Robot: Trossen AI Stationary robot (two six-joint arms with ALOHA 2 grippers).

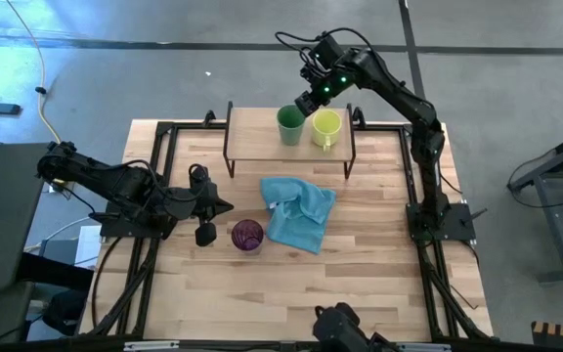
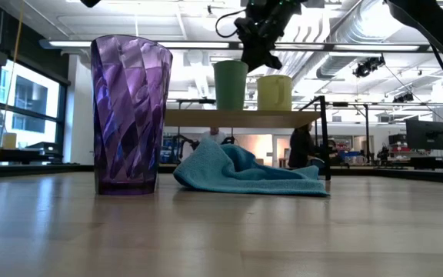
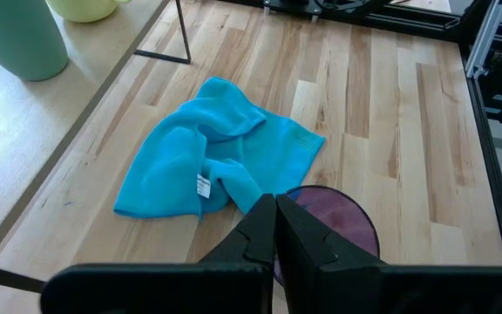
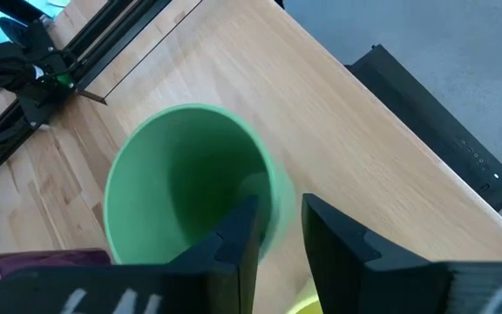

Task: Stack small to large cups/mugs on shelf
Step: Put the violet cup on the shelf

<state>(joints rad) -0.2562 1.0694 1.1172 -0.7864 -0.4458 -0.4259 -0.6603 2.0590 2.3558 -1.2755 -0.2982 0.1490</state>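
A green cup [image 1: 289, 127] and a yellow-green mug [image 1: 326, 125] stand upright side by side on the light wood shelf [image 1: 262, 147] at the table's far side. My right gripper [image 4: 279, 209] is open just above the green cup [image 4: 190, 183]. One finger is inside the mouth and the other outside the wall on the mug's side. The purple tumbler [image 1: 247, 235] stands mouth up on the tabletop near the middle. My left gripper [image 1: 227, 205] hovers shut just left of the tumbler [image 3: 342, 222], touching nothing. My right gripper straddles the green cup's rim [image 4: 273, 205] on the side facing the mug, coming slanting down from above. One finger [image 4: 234, 240] is inside, the other outside. Whether either finger touches the wall, I cannot tell. The cup stands upright on the shelf.
A crumpled light blue cloth [image 1: 299, 213] lies on the table between the shelf and the tumbler. The shelf's black legs [image 1: 229, 156] stand at its corners. Black frame rails [image 1: 154, 196] run along the table's left and right sides.
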